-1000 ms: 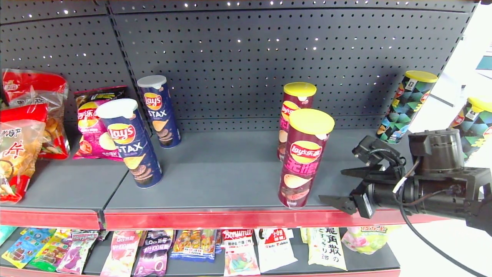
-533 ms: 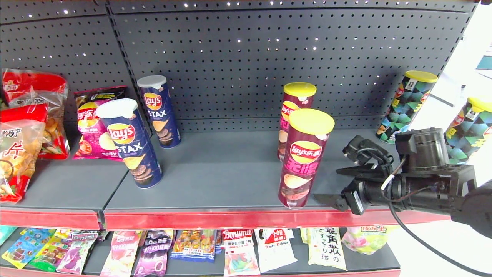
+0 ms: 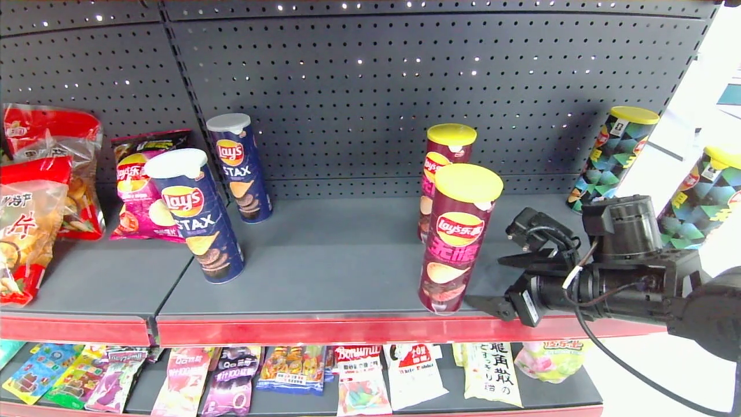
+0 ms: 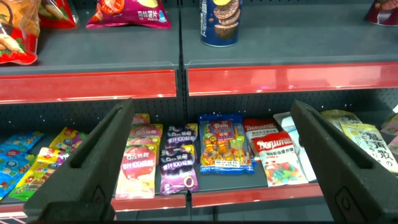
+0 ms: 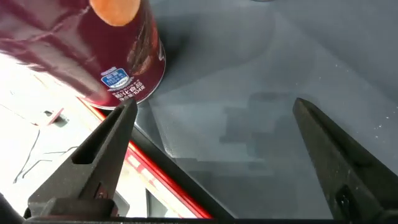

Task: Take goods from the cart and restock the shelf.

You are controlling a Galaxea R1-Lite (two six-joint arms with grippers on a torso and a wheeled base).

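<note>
Two maroon chip cans with yellow lids stand upright on the grey shelf [image 3: 347,255]: one near the front edge [image 3: 457,243], one behind it [image 3: 443,168]. My right gripper [image 3: 487,281] is open, level with the front can's base and just to its right, apart from it. In the right wrist view the can's base [image 5: 93,56] sits beyond one finger, outside the open right gripper [image 5: 214,109]. My left gripper [image 4: 212,109] is open and holds nothing, facing the lower shelf of snack packets [image 4: 224,146].
Two blue chip cans [image 3: 197,214] [image 3: 240,168] stand left of centre, snack bags [image 3: 35,197] at far left. Patterned cans [image 3: 613,159] [image 3: 709,185] stand at the right end. Bare shelf lies between the blue and maroon cans. A red lip [image 3: 347,330] edges the shelf.
My right gripper has moved left, closer to the front maroon can, staying open. The cans have not moved.
</note>
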